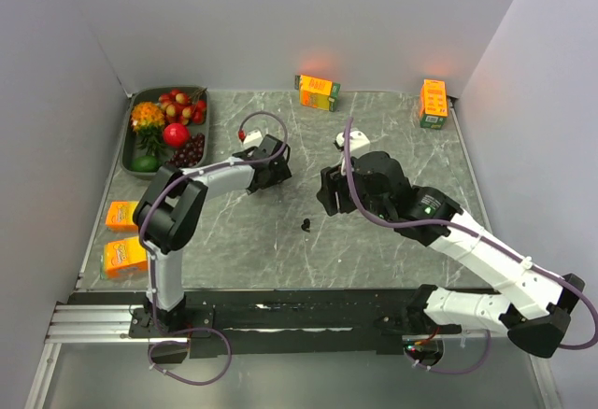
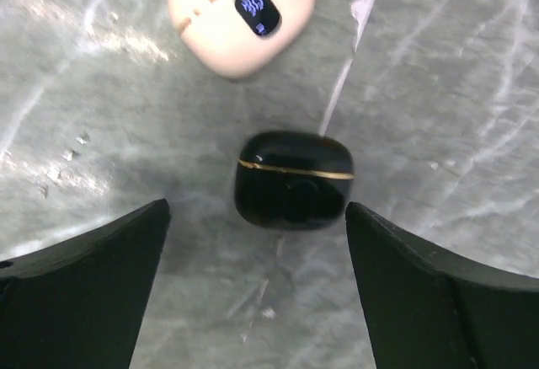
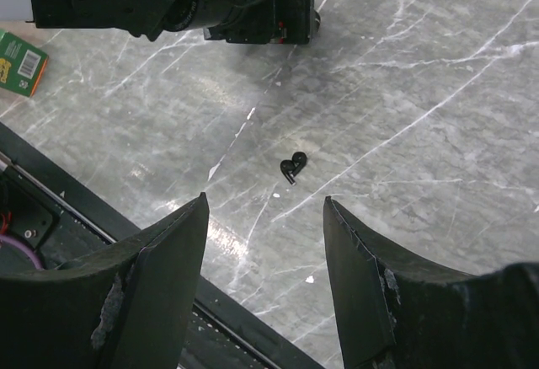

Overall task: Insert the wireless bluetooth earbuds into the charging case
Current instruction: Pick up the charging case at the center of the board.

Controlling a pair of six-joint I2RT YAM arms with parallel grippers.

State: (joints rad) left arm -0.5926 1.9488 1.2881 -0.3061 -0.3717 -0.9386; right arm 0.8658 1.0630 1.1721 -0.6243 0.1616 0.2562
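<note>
Two black earbuds loose ahead of your right gripper [image 3: 265,205]; black charging case [image 2: 293,181] between your left gripper's [image 2: 255,213] fingers.

Your right gripper hangs over the marble table [image 3: 421,91], jaws apart and empty, the earbuds far below its fingertips, untouched. Only your left wrist view shows the case: lid shut, gold seam, lying between wide-spread jaws and clear of both fingers, with a pale case [image 2: 240,15] with a lit display beyond it. From above, the earbuds lie nearer your right gripper.

walls [image 1: 280,17]: plain pale grey | table [image 1: 243,246]: grey veined marble | light: soft, even
</note>
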